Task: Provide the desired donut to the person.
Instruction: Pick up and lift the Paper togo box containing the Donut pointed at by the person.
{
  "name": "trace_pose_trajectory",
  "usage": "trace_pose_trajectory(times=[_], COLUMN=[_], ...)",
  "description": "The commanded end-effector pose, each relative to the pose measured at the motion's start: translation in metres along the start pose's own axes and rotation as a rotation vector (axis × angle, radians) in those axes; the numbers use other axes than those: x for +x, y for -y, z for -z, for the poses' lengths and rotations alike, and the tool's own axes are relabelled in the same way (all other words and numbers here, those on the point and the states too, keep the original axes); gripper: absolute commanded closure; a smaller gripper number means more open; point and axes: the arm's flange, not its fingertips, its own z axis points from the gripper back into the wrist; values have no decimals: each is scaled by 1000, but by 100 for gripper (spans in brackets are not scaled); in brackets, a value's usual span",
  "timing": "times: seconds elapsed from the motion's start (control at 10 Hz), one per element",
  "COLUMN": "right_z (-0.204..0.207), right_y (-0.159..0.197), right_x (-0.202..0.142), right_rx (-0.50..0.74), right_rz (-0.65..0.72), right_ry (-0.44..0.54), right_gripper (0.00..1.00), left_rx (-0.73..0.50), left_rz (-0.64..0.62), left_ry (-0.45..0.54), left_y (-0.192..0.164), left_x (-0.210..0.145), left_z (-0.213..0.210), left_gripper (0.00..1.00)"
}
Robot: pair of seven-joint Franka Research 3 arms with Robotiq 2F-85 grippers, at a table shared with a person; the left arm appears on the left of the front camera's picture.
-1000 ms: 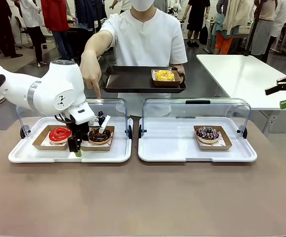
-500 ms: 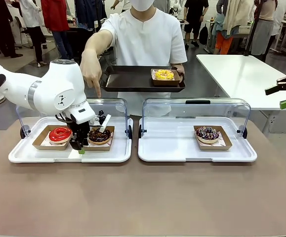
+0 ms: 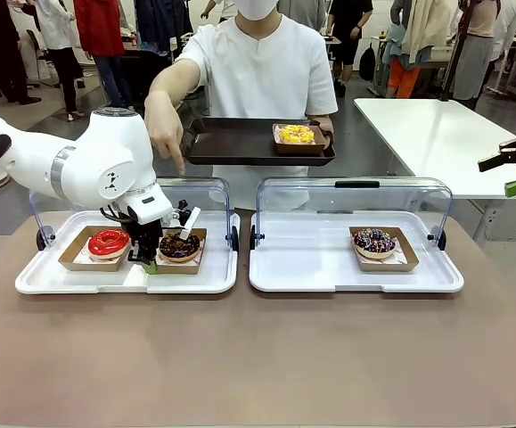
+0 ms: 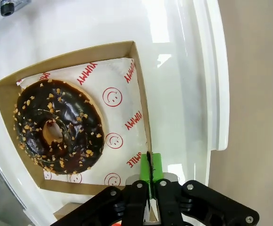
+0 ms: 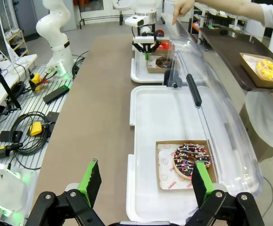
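Green pads of the left claw [image 4: 150, 162] are pressed together on the thin side wall of the card box [image 4: 65, 63], at the corner nearest the white tray's rim [image 4: 211, 75]. Only the wall is pinched; the donut itself is not touched. Inside the box the chocolate donut [image 4: 58, 125] is laid flat on printed paper, a little apart from the pinched wall. It is judged to be the wanted one, because the person's hand [image 3: 167, 134] is pointed down at it. Beside it, in a second box, a red donut [image 3: 108, 242] is seen. The chocolate donut is judged light, soft and sticky on top, so the box is the better place to be held. Thin card can be bent under a one-sided grip, so a slow, level lift is advised. A dark tray [image 3: 231, 143] is held by the person beyond the raised lid [image 3: 206, 192]. The right claw [image 5: 145, 169] is seen wide open, well apart.
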Motion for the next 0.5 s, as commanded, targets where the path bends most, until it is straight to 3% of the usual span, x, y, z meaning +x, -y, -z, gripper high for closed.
trace_pose_trajectory(times=[0.0, 0.4], right_z=[0, 0], right_y=[3, 3], right_x=[0, 0], right_rx=[-5, -5], right_rz=[6, 6], right_ry=[9, 9], right_gripper=[0, 0], left_rx=[9, -20], left_rz=[-5, -8], left_ry=[-4, 43], left_y=[-2, 10], left_x=[1, 4], left_z=[1, -20], left_gripper=[100, 100])
